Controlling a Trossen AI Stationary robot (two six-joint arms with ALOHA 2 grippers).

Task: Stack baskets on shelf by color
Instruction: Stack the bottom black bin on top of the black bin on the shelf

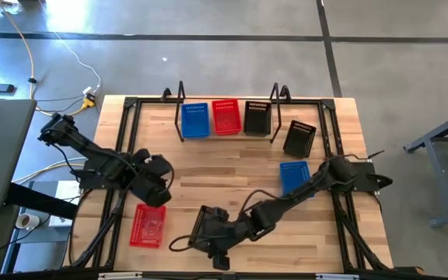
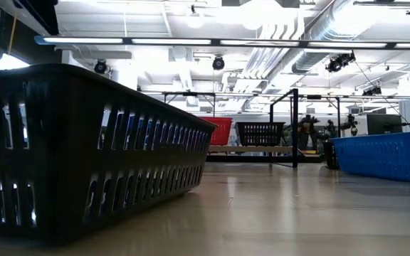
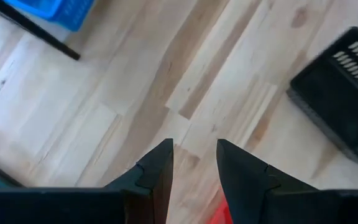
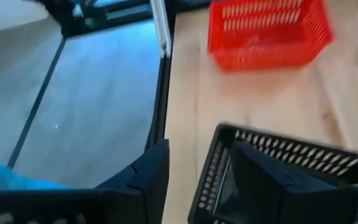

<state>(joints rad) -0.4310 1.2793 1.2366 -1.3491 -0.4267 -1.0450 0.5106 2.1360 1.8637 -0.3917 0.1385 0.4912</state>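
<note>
The slatted wooden table (image 1: 232,167) carries the shelf (image 1: 228,105) along its far edge, a light plank between two black wire uprights. On the shelf stand, left to right, a blue basket (image 1: 194,120), a red basket (image 1: 226,117) and a black basket (image 1: 257,117), side by side. Just right of the shelf's right upright a second black basket (image 1: 299,138) lies tilted on the table, and nearer, to the right of centre, a second blue basket (image 1: 294,177) lies partly under the right arm. A second red basket (image 1: 148,225) rests at the near left. The left gripper (image 3: 193,163) hovers over bare wood just beside the far edge of that red basket, its fingers parted with nothing between them. The right gripper (image 4: 194,171) reaches to the near centre edge, where a third black basket (image 4: 278,171) sits; its parted fingers are still well above the basket.
</note>
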